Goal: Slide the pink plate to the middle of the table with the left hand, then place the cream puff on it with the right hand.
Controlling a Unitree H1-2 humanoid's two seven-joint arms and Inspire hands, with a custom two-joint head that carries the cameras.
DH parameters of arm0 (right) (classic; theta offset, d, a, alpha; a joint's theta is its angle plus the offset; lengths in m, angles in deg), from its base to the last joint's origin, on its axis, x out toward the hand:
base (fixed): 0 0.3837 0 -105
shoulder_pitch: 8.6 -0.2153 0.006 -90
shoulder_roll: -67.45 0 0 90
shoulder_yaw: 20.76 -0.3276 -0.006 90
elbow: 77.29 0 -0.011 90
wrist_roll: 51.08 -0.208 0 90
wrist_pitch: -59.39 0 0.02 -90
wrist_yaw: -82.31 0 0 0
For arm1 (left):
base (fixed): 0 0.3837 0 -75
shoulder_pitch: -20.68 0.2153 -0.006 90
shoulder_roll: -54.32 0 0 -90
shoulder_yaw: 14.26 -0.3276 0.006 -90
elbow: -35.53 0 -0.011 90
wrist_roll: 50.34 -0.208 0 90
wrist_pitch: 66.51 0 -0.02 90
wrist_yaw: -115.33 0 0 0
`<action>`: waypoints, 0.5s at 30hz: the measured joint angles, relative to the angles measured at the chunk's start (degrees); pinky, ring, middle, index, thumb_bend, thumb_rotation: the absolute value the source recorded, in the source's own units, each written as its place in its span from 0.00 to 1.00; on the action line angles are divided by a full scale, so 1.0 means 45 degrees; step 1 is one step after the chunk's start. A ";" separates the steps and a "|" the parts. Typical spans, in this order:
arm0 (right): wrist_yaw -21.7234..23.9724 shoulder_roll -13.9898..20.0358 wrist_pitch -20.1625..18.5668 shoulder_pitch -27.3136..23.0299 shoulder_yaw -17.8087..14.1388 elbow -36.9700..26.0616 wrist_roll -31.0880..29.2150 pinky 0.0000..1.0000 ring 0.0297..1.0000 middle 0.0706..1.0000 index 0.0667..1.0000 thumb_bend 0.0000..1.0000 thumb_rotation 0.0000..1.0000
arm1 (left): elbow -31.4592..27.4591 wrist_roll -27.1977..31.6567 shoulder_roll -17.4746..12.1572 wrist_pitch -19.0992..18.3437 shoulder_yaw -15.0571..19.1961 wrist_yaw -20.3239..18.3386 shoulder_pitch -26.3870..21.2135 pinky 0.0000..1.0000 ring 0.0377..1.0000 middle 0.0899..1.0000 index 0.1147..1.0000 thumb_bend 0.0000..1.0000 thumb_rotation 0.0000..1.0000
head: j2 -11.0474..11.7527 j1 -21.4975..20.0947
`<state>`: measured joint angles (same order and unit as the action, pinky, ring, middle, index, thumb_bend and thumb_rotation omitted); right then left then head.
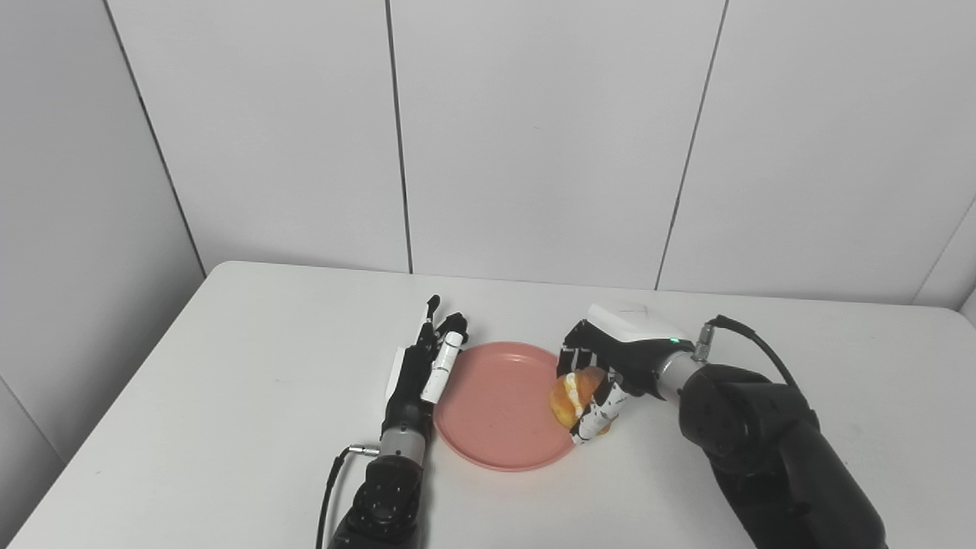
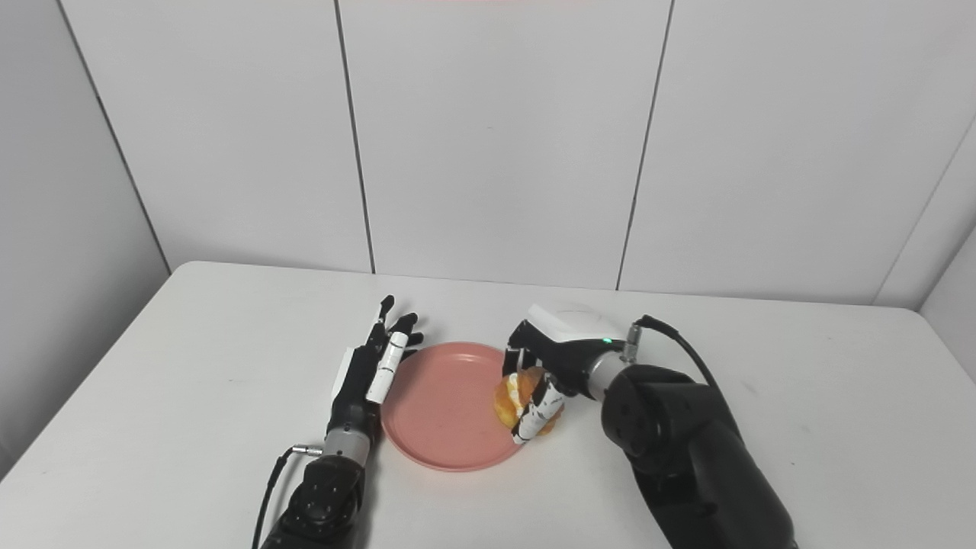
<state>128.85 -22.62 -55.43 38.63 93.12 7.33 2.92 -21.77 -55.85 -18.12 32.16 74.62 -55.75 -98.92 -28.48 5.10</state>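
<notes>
The pink plate (image 1: 499,408) lies flat near the middle of the white table (image 1: 229,366). My left hand (image 1: 427,358) stands edge-on against the plate's left rim, open, fingers straight and pointing away from me. My right hand (image 1: 602,366) is shut on the cream puff (image 1: 572,396), a golden pastry with cream in it. The puff hangs over the plate's right rim, and I cannot tell whether it touches the plate. The same plate (image 2: 450,408), cream puff (image 2: 515,398), left hand (image 2: 377,358) and right hand (image 2: 553,358) show in the right eye view.
Pale wall panels (image 1: 534,137) rise right behind the table's far edge. A cable (image 1: 751,339) loops from my right wrist, and another cable (image 1: 332,488) runs from my left wrist.
</notes>
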 measured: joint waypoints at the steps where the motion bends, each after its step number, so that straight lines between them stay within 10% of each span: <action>1: -0.0082 -0.0033 0.0019 -0.0035 0.0036 0.0218 -0.0038 0.48 0.58 0.62 0.44 0.52 0.06 | 0.0001 0.0000 0.0006 0.0004 -0.0008 0.0002 -0.0004 0.78 0.79 0.87 1.00 0.72 0.95 | 0.0039 -0.0019; 4: -0.0286 -0.0106 0.0069 -0.0075 0.0275 0.0674 -0.0128 0.78 0.79 0.74 0.44 0.52 0.11 | 0.0026 -0.0040 0.0018 0.0011 -0.0021 0.0024 -0.0015 0.79 0.80 0.87 1.00 0.73 0.96 | 0.0059 -0.0019; 6: -0.0316 -0.0120 0.0158 -0.0145 0.0555 0.1032 -0.0134 0.79 0.79 0.73 0.44 0.52 0.12 | 0.0058 -0.0087 0.0022 0.0013 -0.0023 0.0053 -0.0028 0.79 0.80 0.87 1.00 0.73 0.96 | 0.0078 0.0019; 8: -0.0385 -0.0126 0.0271 -0.0204 0.0774 0.1300 -0.0125 0.50 0.59 0.59 0.44 0.52 0.12 | 0.0071 -0.0096 0.0030 0.0021 -0.0025 0.0061 -0.0039 0.78 0.80 0.88 1.00 0.73 0.96 | 0.0078 0.0039; 15: -0.0799 -0.0449 0.0376 -0.0785 0.0973 0.2357 -0.0132 0.35 0.45 0.51 0.41 0.52 0.01 | 0.0213 -0.0087 0.0034 0.0101 -0.0014 0.0063 -0.0084 0.78 0.80 0.88 1.00 0.72 0.97 | 0.0098 0.0195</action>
<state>125.25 -24.65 -53.74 35.10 97.50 17.94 2.33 -20.81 -56.24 -17.97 32.62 74.56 -55.47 -99.30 -28.04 5.97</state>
